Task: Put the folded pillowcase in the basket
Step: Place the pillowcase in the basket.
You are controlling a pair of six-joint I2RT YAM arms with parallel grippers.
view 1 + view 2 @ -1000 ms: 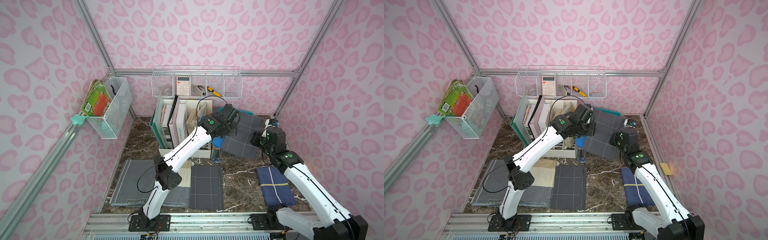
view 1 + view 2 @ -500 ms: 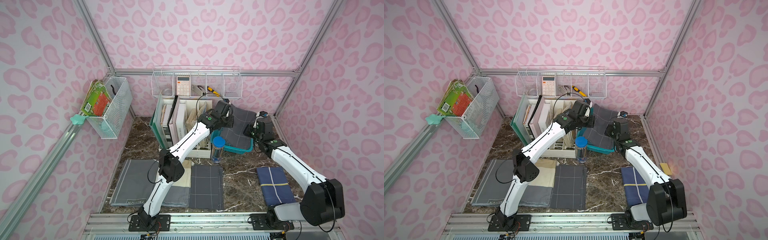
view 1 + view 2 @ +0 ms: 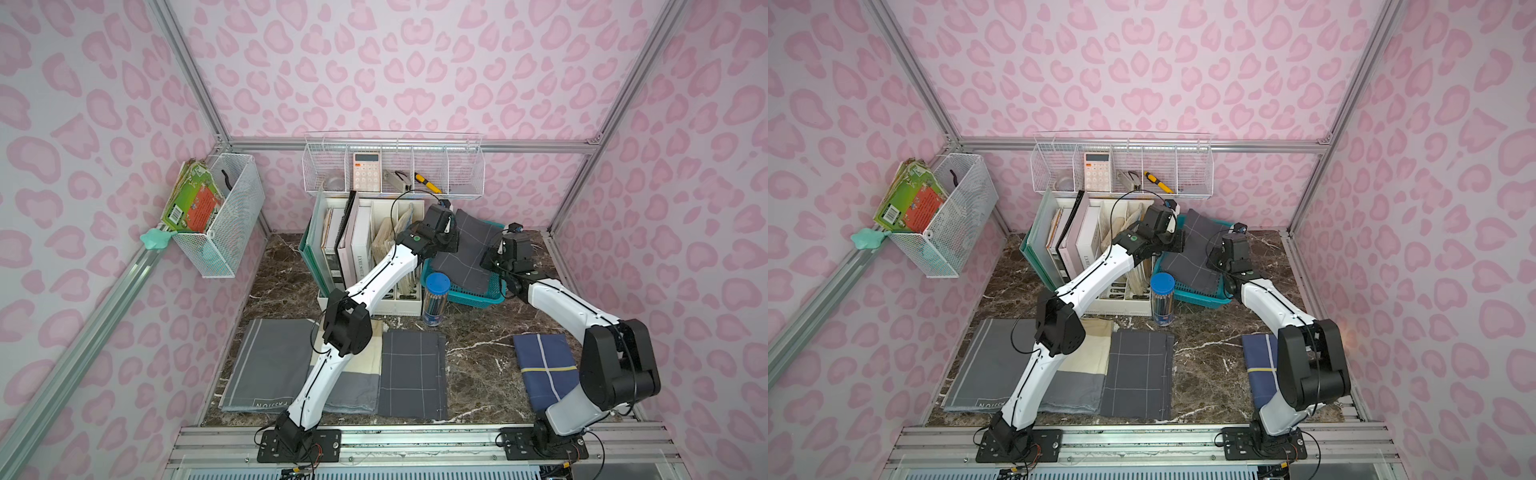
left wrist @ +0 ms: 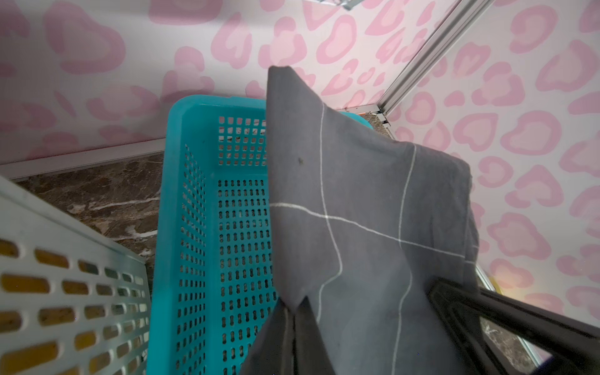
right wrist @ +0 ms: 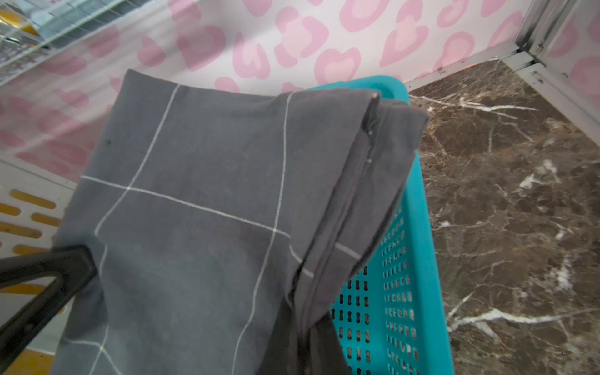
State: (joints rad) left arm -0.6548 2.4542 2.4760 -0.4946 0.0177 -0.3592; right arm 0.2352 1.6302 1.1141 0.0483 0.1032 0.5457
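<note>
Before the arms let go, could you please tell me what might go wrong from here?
The pillowcase lies tilted, its far edge rising above the back rim of the basket; released now, it may drape over the rim rather than settle inside.
At the right end effector the folded layers are splaying, so the fold could open.
The pencil tube stands right beside the basket's near corner, close to the left arm; pulling back might knock it over.

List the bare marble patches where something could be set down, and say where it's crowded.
Bare marble between the checked grey cloth and the navy cloth, and left of the file rack, behind the plain grey cloth. Crowded at the back: rack, pencil tube, basket, pillowcase.
</note>
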